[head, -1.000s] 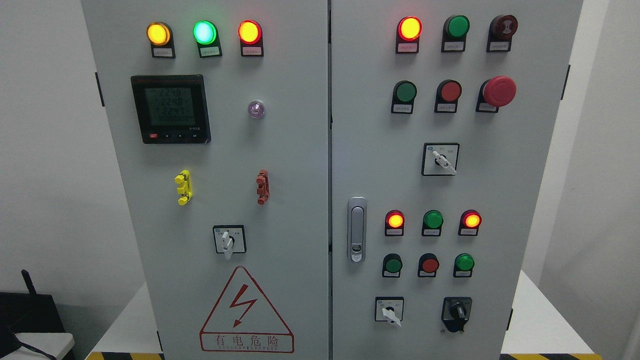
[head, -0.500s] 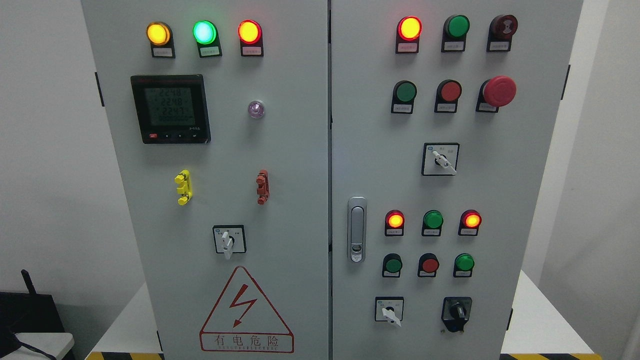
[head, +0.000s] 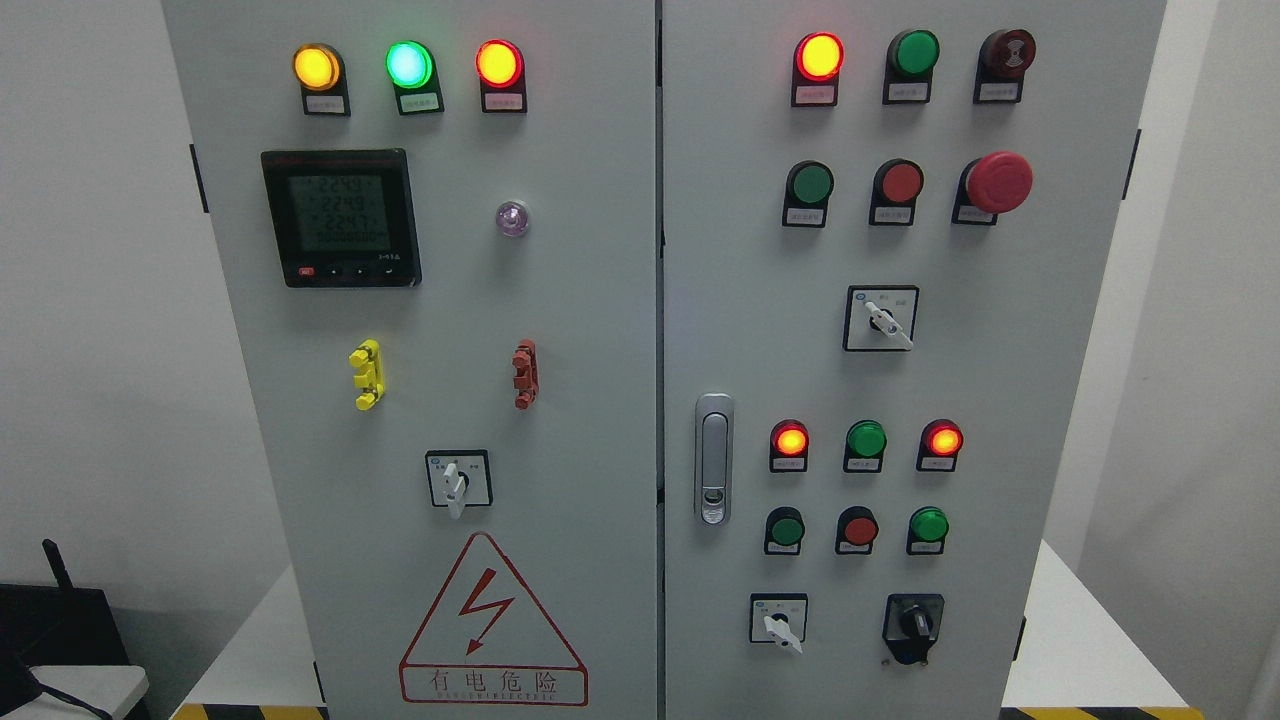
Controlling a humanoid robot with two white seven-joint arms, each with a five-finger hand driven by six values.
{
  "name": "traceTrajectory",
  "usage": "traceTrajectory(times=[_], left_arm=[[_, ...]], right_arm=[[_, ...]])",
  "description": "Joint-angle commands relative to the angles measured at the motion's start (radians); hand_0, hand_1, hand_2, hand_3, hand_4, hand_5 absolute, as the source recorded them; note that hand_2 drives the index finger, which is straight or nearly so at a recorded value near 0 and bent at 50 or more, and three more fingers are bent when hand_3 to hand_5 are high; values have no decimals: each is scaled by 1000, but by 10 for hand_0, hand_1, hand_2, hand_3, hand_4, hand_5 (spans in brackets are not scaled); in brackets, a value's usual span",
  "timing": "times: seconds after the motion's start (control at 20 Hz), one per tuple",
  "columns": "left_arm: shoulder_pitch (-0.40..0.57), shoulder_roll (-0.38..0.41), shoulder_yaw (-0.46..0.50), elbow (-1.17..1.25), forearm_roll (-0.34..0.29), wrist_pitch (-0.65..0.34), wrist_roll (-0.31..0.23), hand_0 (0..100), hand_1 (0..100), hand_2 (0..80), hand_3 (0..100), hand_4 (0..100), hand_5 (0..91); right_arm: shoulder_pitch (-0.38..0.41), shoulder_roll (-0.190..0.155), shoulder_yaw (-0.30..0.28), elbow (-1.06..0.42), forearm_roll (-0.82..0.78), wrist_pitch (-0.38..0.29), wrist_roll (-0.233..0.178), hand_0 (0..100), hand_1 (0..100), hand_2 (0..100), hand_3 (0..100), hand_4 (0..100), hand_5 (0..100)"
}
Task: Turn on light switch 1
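A grey two-door electrical cabinet (head: 560, 330) fills the head view. The left door carries lit yellow (head: 316, 67), green (head: 409, 64) and red (head: 499, 63) lamps, a digital meter (head: 340, 218) and a white rotary switch (head: 457, 480). On the right door are a lit red lamp (head: 818, 56), green (head: 810, 184) and red (head: 900, 183) push buttons, a red mushroom stop button (head: 998, 182) and three more rotary switches (head: 880, 319) (head: 779, 620) (head: 913, 625). Which control is switch 1 I cannot tell. Neither hand is visible.
A door handle (head: 713, 458) sits on the right door's left edge. Yellow (head: 367, 374) and red (head: 524, 374) clips stick out of the left door. A high-voltage warning triangle (head: 490, 625) is below. The cabinet stands on a white platform (head: 1075, 640); dark equipment (head: 60, 630) sits at lower left.
The digits on the meter display have changed slightly. Nothing else has moved.
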Motion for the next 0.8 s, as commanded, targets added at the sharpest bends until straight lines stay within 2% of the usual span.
traceTrajectory(times=[0.0, 0.2, 0.35, 0.45, 0.6, 0.75], left_arm=[[-21, -8, -145, -140, -19, 17, 24, 129, 275, 414, 579, 647, 553], [-59, -20, -200, -143, -24, 45, 74, 0, 404, 462, 608, 661, 579], [-97, -35, -234, -143, -37, 97, 109, 0, 477, 491, 633, 673, 610], [-114, -40, -250, -143, -76, 113, 116, 0, 492, 496, 636, 673, 613], [-154, -63, -278, -148, -106, 154, 152, 0, 494, 502, 643, 679, 622], [-168, -72, -293, -164, -110, 208, 163, 24, 485, 509, 646, 685, 639]], right_arm=[[0, 0, 0, 0, -18, 0, 0, 120, 389, 0, 0, 0, 0], [0, 0, 0, 0, -17, 0, 0, 120, 389, 0, 0, 0, 0], [0, 0, 0, 0, -17, 0, 0, 120, 389, 0, 0, 0, 0], [0, 0, 0, 0, -17, 0, 0, 120, 389, 0, 0, 0, 0], [0, 0, 0, 0, -17, 0, 0, 120, 389, 0, 0, 0, 0], [0, 0, 0, 0, -17, 0, 0, 120, 389, 0, 0, 0, 0]])
